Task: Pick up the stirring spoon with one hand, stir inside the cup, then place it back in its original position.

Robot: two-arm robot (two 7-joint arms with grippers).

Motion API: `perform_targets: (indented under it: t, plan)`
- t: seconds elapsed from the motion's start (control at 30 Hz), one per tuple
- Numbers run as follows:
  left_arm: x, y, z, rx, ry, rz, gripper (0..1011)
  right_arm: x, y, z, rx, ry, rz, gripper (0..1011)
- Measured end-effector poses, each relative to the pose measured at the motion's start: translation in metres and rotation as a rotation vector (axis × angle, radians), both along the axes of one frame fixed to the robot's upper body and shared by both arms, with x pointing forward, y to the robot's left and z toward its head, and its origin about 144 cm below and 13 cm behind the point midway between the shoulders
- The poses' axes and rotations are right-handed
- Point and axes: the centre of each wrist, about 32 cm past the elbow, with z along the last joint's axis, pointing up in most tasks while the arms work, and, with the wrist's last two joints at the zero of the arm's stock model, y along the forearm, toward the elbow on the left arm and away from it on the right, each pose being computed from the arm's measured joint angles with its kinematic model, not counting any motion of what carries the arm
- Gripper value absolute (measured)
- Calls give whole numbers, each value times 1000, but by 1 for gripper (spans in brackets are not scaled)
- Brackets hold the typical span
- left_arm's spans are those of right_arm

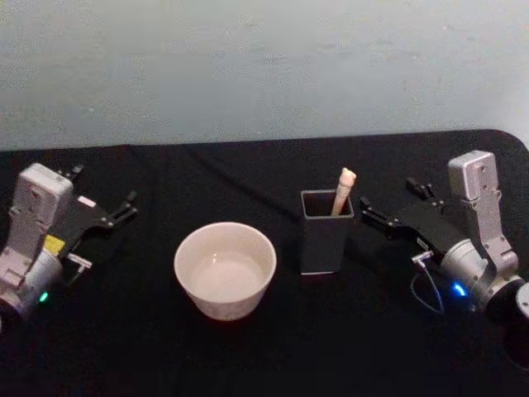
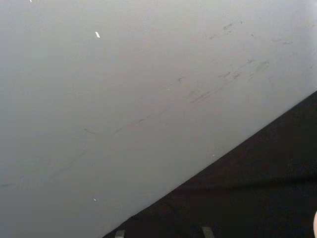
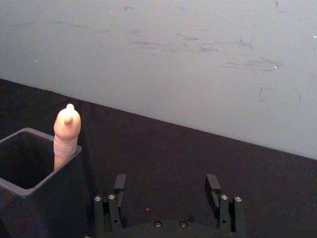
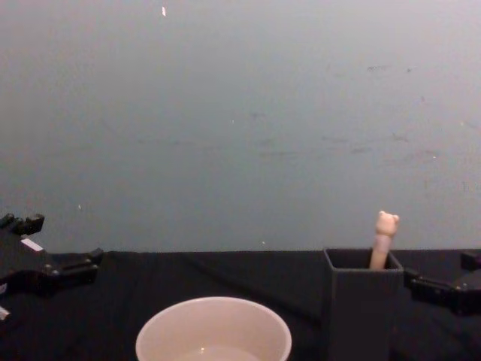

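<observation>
- The spoon (image 1: 343, 191) stands in the holder (image 1: 326, 240), its beige handle leaning against the holder's far right corner, bear head poking above the rim.
- From the chest view the bear head (image 4: 386, 223) rises above the holder's (image 4: 364, 312) top edge; the spoon's bowl is hidden inside.
- The holder sits on the black table (image 1: 264, 347), just to the right of the cup (image 1: 225, 270), the two close but apart.
- The cup is cream-white, upright, with a pale inside; whether it holds any liquid I cannot tell.
- The right gripper (image 1: 369, 214) hovers just to the right of the holder, fingers spread apart and holding nothing.
- In the right wrist view its two fingers (image 3: 213, 185) stand wide, with bare black cloth between them, and the holder (image 3: 29, 193) with the spoon handle (image 3: 66, 134) lies off to one side.
- The left gripper (image 1: 126, 208) sits at the table's left side, well apart from the cup; its fingers are spread apart.
- A pale grey wall (image 1: 264, 66) backs the table.
</observation>
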Motion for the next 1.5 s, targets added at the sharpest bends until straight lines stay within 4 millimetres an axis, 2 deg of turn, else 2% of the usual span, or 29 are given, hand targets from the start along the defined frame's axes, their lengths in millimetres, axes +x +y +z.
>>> perform_targets:
  t: [1.5]
  plan:
    - [0, 0, 0, 0, 0, 0, 1001, 0, -1, 2, 5, -9, -1, 1000]
